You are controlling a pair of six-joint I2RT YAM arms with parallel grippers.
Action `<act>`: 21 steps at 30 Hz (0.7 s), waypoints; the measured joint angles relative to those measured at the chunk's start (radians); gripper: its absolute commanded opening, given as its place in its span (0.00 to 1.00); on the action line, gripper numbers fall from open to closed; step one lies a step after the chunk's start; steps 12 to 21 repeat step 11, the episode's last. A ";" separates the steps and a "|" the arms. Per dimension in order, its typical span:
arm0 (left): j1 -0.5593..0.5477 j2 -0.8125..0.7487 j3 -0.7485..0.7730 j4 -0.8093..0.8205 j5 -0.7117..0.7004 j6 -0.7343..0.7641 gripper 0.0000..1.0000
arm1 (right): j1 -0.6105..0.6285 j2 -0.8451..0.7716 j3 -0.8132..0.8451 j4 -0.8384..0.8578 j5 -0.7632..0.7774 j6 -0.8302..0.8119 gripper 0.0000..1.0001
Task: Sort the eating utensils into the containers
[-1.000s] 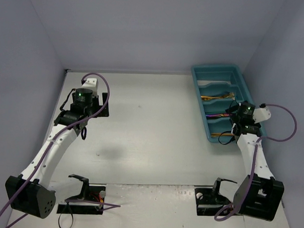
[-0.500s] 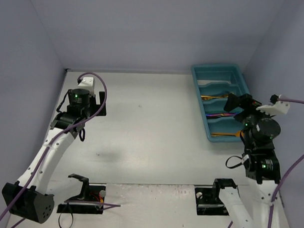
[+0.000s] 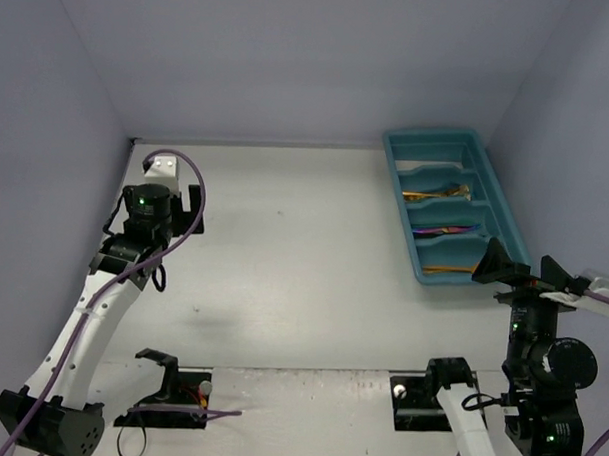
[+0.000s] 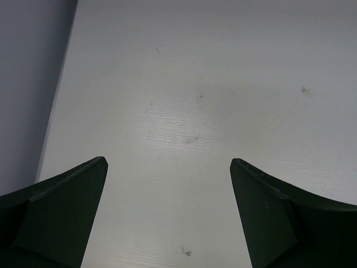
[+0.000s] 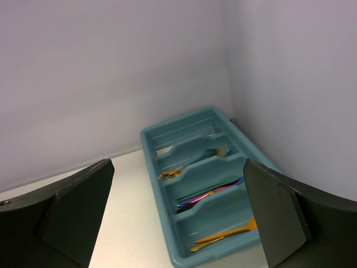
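The long teal tray (image 3: 509, 209) stands at the far right of the table, also in the right wrist view (image 5: 149, 148). Its sections hold utensils: clear-white pieces (image 5: 163, 149) farthest, gold and teal ones (image 5: 173, 173), purple-iridescent and black ones (image 5: 209, 194), gold ones (image 5: 223, 235) nearest. My right gripper (image 3: 518, 272) is open and empty, raised above the tray's near end. My left gripper (image 3: 181, 204) is open and empty over the far left of the bare table (image 4: 189, 111).
Walls close the table at the left, back and right. Two black stands (image 3: 169, 383) (image 3: 434, 388) sit at the near edge by the arm bases. The table has a few small dark marks (image 4: 187, 252).
My right arm has pulled back from the tray toward the near edge and risen, gripper open. My left arm has drawn slightly left and back.
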 measured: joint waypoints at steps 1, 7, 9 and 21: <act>0.000 -0.013 -0.003 0.000 -0.006 0.001 0.91 | 0.000 -0.020 -0.005 -0.007 0.013 -0.008 1.00; 0.000 -0.156 -0.068 -0.008 -0.047 0.010 0.91 | 0.004 -0.100 -0.015 -0.047 0.074 -0.055 1.00; 0.000 -0.179 -0.080 -0.008 -0.057 0.014 0.91 | 0.012 -0.106 -0.018 -0.051 0.087 -0.068 1.00; 0.000 -0.196 -0.100 -0.001 -0.068 0.018 0.91 | 0.021 -0.107 -0.023 -0.053 0.095 -0.077 1.00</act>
